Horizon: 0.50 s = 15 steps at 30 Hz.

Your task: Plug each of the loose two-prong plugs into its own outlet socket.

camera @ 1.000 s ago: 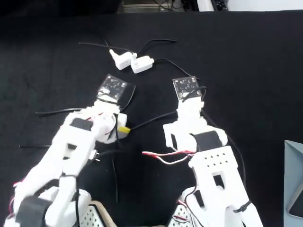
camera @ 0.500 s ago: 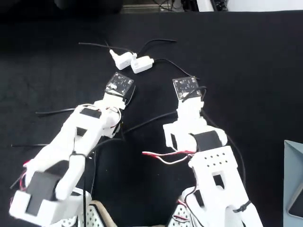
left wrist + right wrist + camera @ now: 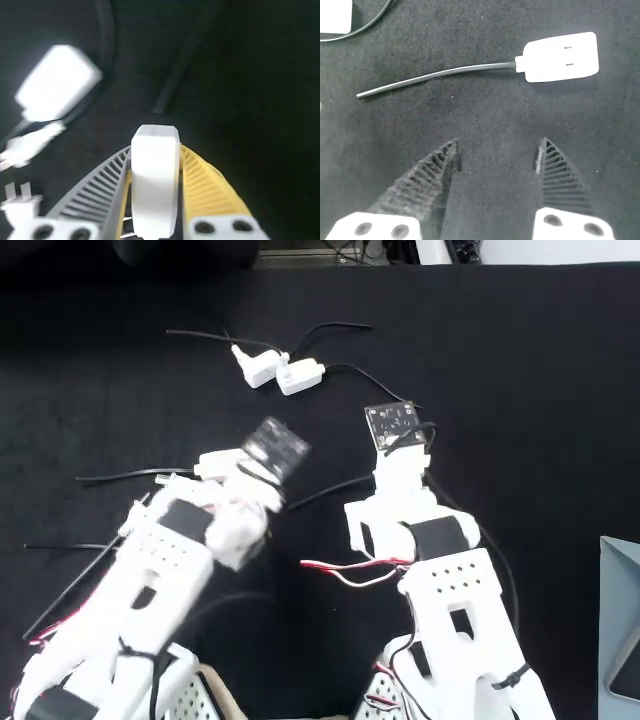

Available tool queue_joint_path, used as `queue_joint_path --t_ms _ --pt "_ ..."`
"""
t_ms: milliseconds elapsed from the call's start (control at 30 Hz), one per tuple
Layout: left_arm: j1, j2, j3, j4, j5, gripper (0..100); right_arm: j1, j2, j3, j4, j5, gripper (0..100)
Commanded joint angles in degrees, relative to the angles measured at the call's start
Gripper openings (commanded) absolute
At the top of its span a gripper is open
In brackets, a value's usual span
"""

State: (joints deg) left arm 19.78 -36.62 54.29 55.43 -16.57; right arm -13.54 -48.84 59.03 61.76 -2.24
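Two white arms stand side by side at the near edge of the black table (image 3: 560, 380). On the left, the left arm (image 3: 170, 560) leans toward the far middle. Its left gripper (image 3: 155, 151) is closed on a white block (image 3: 154, 192), pinched between a grey finger (image 3: 100, 190) and a yellow finger (image 3: 202, 182); I cannot tell whether it is a plug or a socket. Near that gripper a loose two-prong plug (image 3: 20, 210) lies on the cloth. At the far middle, two white pieces (image 3: 262, 365) (image 3: 300, 375) lie just beside each other, black cords trailing away. On the right, the right arm (image 3: 430, 540) points far. Its right gripper (image 3: 498, 145) is spread wide over bare cloth and holds nothing. Ahead of its fingertips lies an outlet socket (image 3: 561, 56), two slots facing up, with its black cord (image 3: 435, 76) running off.
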Motion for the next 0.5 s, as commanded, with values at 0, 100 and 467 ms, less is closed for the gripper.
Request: queue_joint_path --t_ms 0,100,467 --pt "5.14 -0.88 2.07 -1.14 -0.35 4 0.88 -0.75 -0.22 -0.35 -0.26 23.9" --pt "3.82 0.53 3.74 -2.64 0.00 13 0.88 -0.75 -0.13 -0.26 -0.26 23.9" --pt "-11.12 2.46 2.07 -3.60 -1.85 31 0.88 -0.75 -0.13 -0.26 -0.26 23.9"
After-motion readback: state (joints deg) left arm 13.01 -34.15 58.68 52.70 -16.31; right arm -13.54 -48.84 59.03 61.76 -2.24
